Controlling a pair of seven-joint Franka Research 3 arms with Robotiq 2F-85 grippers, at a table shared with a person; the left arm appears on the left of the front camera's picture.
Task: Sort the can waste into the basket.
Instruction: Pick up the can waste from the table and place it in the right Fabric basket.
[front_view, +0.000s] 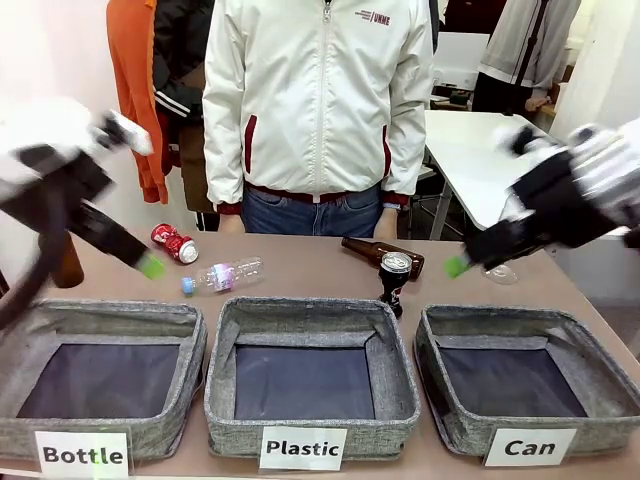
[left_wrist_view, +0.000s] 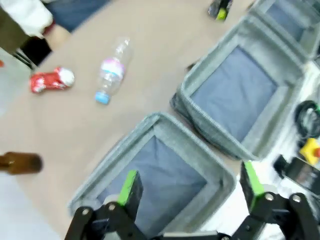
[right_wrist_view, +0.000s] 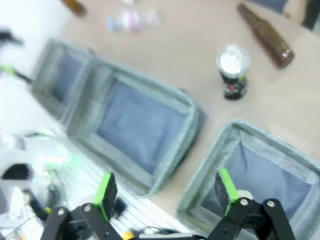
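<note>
hovering open over the baskets, no can sorted yet

nothing of the task is done, as far as the pictures show. the can basket (front_view: 500, 316), at five o'clock on the table (front_view: 300, 262) in the front view, shows only its dark floor. the crushed red can (front_view: 174, 243) lies at ten o'clock near the far edge, just beside a clear plastic bottle (front_view: 222, 275). the dark can (front_view: 394, 280) stands upright at about one o'clock from the table's middle, just behind the far rim of the plastic basket (front_view: 300, 305) and beside a brown bottle (front_view: 383, 255) lying on its side. both cans are left to pick up and drop in.

the left gripper (left_wrist_view: 190, 179) has its jaws spread wide with nothing between the pads; its wrist view looks down onto the bottle basket (front_view: 100, 308). the right gripper (right_wrist_view: 165, 184) is spread just as wide and holds nothing; the dark can sits at one o'clock in its wrist view, well apart from its fingers.

hard to make out: both arms are smeared in the front view, so the fingers there read as little more than green tips. a second brown bottle (front_view: 68, 265) at nine o'clock is partly behind the left arm. something clear (front_view: 502, 273) at three o'clock is half hidden behind the right gripper; i cannot tell what it is.
</note>
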